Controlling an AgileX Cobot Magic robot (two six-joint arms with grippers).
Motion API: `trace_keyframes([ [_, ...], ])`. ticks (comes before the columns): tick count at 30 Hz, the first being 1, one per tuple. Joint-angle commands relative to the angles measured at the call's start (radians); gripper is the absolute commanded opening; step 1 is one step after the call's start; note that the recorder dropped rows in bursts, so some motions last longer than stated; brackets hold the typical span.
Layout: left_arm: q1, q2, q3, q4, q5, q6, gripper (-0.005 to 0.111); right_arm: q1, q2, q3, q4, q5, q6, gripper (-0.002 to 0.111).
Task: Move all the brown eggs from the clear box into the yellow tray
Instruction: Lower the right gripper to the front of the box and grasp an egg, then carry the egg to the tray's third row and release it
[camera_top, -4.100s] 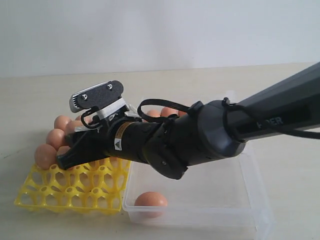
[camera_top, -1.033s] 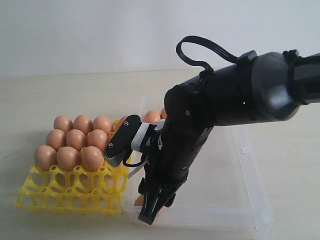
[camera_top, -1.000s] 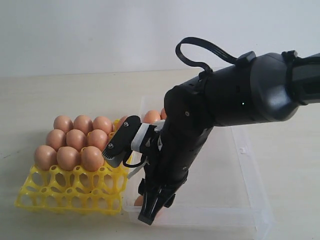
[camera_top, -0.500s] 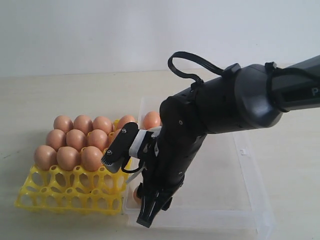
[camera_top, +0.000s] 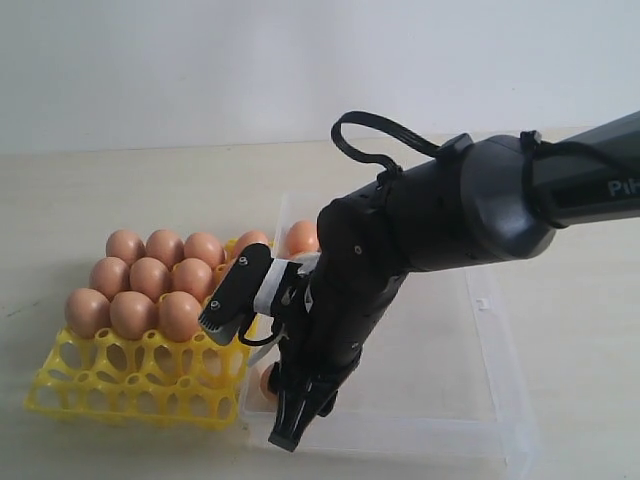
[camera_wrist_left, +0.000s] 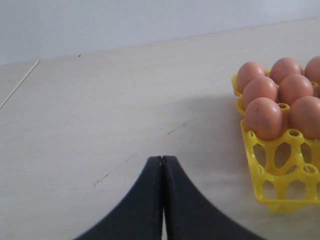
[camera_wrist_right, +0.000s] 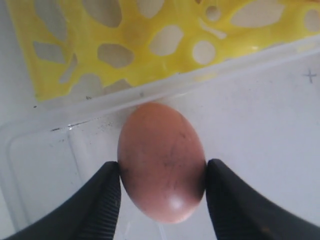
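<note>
Black right fingers (camera_wrist_right: 107, 195) are clasping a brown egg (camera_wrist_right: 162, 170) on both sides, spread to its width, inside the clear box (camera_top: 440, 390) by the wall nearest the yellow tray (camera_top: 130, 390). Left fingers (camera_wrist_left: 150, 200) are pressing together, empty, over the worktop (camera_wrist_left: 100, 100). White lettering (camera_top: 620, 188) on the arm (camera_top: 480, 200) is running off-frame, unreadable. Matte tan eggs (camera_top: 140, 285) are filling the tray's far rows.
</note>
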Motion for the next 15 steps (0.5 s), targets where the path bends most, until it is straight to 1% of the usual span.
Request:
trace_keyframes([
  [1,-0.006,-0.006,-0.004,-0.002,-0.009,-0.007,0.000,-0.005,0.018,0.001,-0.001,-0.021,-0.011,0.001],
  [4,-0.006,-0.006,-0.004,-0.002,-0.009,-0.005,0.000,-0.027,-0.015,0.010,-0.026,-0.011,-0.009,0.000],
  [7,-0.006,-0.006,-0.004,-0.002,-0.009,-0.005,0.000,-0.067,-0.101,0.044,-0.086,-0.026,0.025,0.000],
  [10,-0.006,-0.006,-0.004,-0.002,-0.009,-0.005,0.000,-0.108,-0.212,0.094,-0.100,-0.150,0.069,0.000],
  [11,-0.006,-0.006,-0.004,-0.002,-0.009,-0.007,0.000,-0.114,-0.256,0.117,-0.088,-0.235,0.069,0.000],
  [13,-0.006,-0.006,-0.004,-0.002,-0.009,-0.007,0.000,-0.114,-0.287,0.146,-0.040,-0.365,0.069,0.000],
  [14,-0.006,-0.006,-0.004,-0.002,-0.009,-0.007,0.000,-0.104,-0.292,0.155,0.005,-0.461,0.069,0.000],
  [15,-0.006,-0.006,-0.004,-0.002,-0.009,-0.007,0.000,-0.089,-0.289,0.157,0.029,-0.517,0.069,0.000],
])
